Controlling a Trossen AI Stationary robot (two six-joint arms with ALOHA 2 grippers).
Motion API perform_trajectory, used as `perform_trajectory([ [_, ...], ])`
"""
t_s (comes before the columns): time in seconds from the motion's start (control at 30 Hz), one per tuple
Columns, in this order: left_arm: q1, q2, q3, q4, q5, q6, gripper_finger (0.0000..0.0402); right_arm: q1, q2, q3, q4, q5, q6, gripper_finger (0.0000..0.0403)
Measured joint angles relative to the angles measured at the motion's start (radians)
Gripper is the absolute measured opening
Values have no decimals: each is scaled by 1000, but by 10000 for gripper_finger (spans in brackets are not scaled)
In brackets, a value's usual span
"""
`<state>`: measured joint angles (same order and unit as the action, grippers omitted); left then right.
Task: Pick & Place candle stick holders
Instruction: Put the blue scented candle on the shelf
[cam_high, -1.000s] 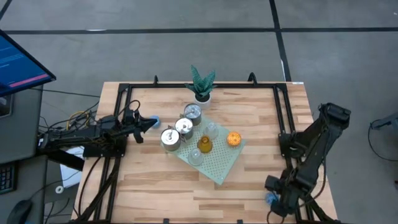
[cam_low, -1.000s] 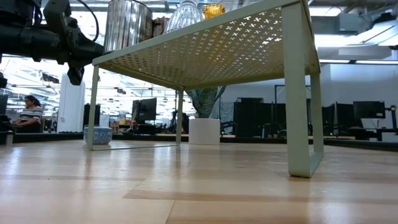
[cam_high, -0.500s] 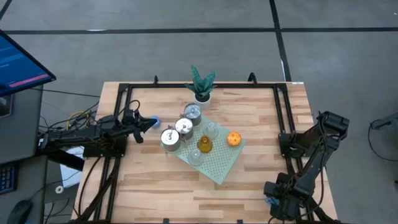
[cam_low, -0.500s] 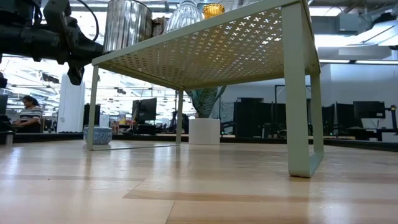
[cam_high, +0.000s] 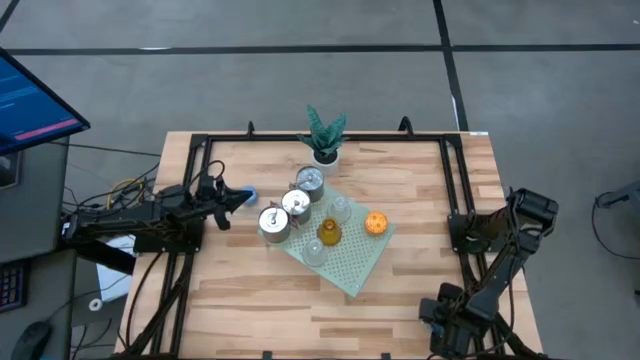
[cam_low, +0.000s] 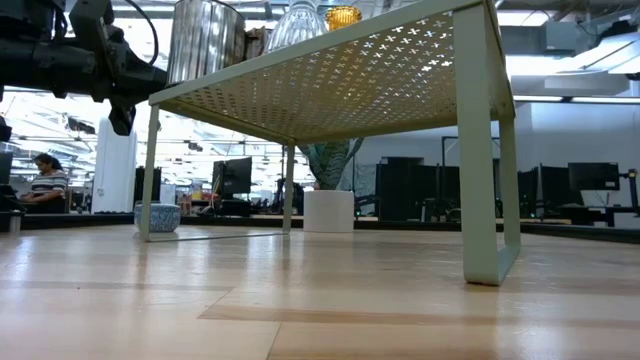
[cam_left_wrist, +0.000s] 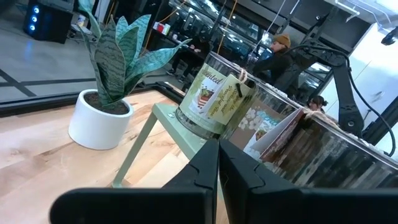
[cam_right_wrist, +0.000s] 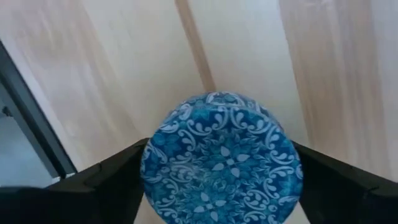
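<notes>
Most holders already sit on the pale green rack (cam_high: 350, 262) mid-bench, by my reading. One blue holder (cam_high: 247, 192) lies near the bench's left edge, beside the left gripper (cam_high: 232, 200), fingers together and empty. The right gripper (cam_right_wrist: 221, 186), at the front right corner, straddles another blue holder (cam_right_wrist: 222, 158); I cannot tell whether it grips.

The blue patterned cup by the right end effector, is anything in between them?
No. In the right wrist view the blue patterned holder sits right between the right end effector's dark fingers, one on each side, with nothing else between them. Only bare wooden table shows around it.
</notes>
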<state>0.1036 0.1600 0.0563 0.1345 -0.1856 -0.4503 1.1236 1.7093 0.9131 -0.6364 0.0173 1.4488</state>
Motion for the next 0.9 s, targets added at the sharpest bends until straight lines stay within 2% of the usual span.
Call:
perform_trajectory([
  [0.2,0,0,0,2,0,0,11,-6,-17,-4,-32,17,-1,290],
  [0.47,0,0,0,4,0,0,11,-20,-44,-3,-7,17,-29,295],
  [0.67,0,0,0,5,0,0,11,-88,-174,-3,-33,16,-85,295],
  [0.9,0,0,0,6,0,0,11,-239,-358,9,-62,12,-220,295],
])
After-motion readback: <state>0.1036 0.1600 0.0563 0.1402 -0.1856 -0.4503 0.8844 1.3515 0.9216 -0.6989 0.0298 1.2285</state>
